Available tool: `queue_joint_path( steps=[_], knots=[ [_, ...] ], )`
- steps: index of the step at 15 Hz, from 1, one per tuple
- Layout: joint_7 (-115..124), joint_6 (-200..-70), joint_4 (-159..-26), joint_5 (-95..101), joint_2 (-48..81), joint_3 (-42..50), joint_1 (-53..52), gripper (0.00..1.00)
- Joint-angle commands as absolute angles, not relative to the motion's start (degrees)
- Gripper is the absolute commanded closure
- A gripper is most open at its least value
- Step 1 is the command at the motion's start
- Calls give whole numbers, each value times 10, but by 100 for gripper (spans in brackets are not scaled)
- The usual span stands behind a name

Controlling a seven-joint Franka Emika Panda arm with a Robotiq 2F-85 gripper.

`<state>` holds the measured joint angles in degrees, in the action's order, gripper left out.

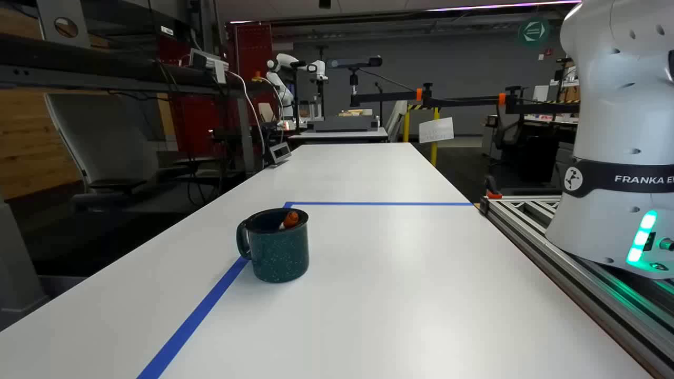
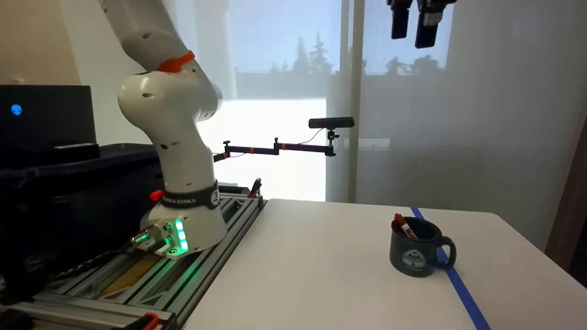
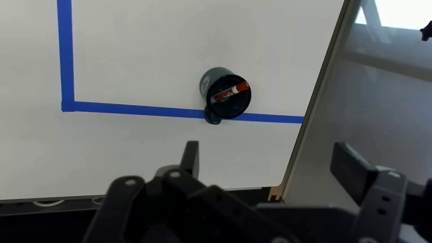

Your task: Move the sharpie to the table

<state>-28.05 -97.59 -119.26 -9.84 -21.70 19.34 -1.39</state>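
The sharpie stands tilted inside the dark teal mug, with its reddish cap end near the rim. In an exterior view the sharpie leans out over the rim of the mug. In the wrist view the sharpie lies slantwise across the opening of the mug. The mug stands upright on the white table. My gripper is open and empty, high above the table. In the wrist view my gripper has its fingers wide apart, with nothing between them.
Blue tape runs along the tabletop, and the mug's handle lies over it. The metal-railed bench with the robot base borders the table. A camera on a jointed arm stands behind the table. A window blind hangs beyond the table's edge.
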Motion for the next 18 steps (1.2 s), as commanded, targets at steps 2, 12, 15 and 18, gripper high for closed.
queue_joint_path(
  steps=[2,12,15,18],
  knots=[
    [-287,-973,-1190,-106,-213,176,8,0],
    [-169,-1040,-1238,-137,-178,146,31,0],
    [-80,-1076,-1256,-150,-150,123,40,0],
    [5,-1095,-1261,-163,-119,103,45,0]
  ],
)
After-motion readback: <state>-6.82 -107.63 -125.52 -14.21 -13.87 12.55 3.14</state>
